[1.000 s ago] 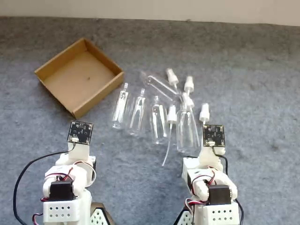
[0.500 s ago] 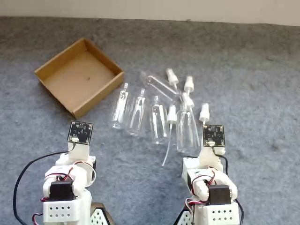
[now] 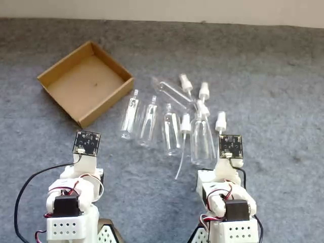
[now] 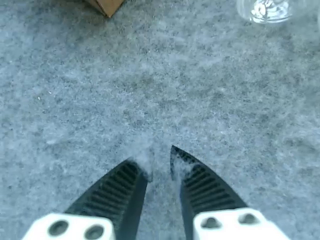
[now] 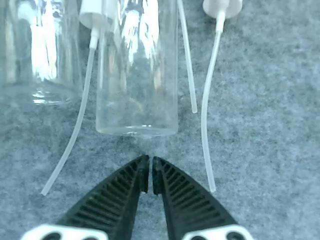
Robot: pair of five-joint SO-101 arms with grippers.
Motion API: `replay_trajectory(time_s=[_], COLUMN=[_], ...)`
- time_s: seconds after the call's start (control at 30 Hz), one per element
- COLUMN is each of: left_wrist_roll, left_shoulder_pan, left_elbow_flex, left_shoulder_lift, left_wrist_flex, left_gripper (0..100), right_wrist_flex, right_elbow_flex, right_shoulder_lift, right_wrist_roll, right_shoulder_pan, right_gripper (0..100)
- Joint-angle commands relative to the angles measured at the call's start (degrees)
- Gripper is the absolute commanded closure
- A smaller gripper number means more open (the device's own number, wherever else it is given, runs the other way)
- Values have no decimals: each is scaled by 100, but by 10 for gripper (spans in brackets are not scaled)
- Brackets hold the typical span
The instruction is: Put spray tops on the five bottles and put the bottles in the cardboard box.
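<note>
The cardboard box (image 3: 86,83) sits open at the far left of the grey carpet. Several clear bottles (image 3: 170,129) lie on their sides in the middle, one of them (image 3: 174,92) slanted behind the others. White spray tops (image 3: 204,91) with thin tubes lie among them and to their right. My left gripper (image 4: 158,164) hovers over bare carpet, shut, holding nothing. A box corner (image 4: 106,6) and a bottle base (image 4: 264,10) lie beyond it. My right gripper (image 5: 148,172) is shut and empty, just short of the base of a bottle (image 5: 137,65).
Both arms (image 3: 76,187) (image 3: 225,192) sit at the near edge of the carpet. Loose spray-top tubes (image 5: 210,115) lie either side of the right gripper. Bare carpet stretches between the arms and to the far right.
</note>
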Motion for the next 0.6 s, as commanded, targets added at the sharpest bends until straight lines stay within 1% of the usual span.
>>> replay_trajectory(time_s=[0.0, 0.07, 0.17, 0.23, 0.4, 0.47, 0.57], left_wrist_roll=[-62, -79, -484, -774, -1538, -1618, -1626], left_shoulder_pan=[-40, -40, -48, -40, -57, -75, -84], left_elbow_flex=[92, 92, 101, 101, -171, -505, -1103], left_shoulder_lift=[-22, -22, -22, -22, -22, -13, -13], left_wrist_flex=[-62, -237, -615, -712, -712, -703, -457], left_gripper=[992, 992, 992, 992, 992, 992, 992], right_wrist_flex=[40, 40, 40, 40, 40, 40, 40], right_elbow_flex=[866, 866, 866, 866, 866, 866, 866], right_shoulder_lift=[-66, -66, -66, -66, -66, -66, -66], right_wrist_roll=[-62, -62, -62, -62, -62, -62, -62], right_shoulder_pan=[-57, -57, -57, -57, -57, -57, -57], right_gripper=[980, 980, 980, 980, 980, 980, 980])
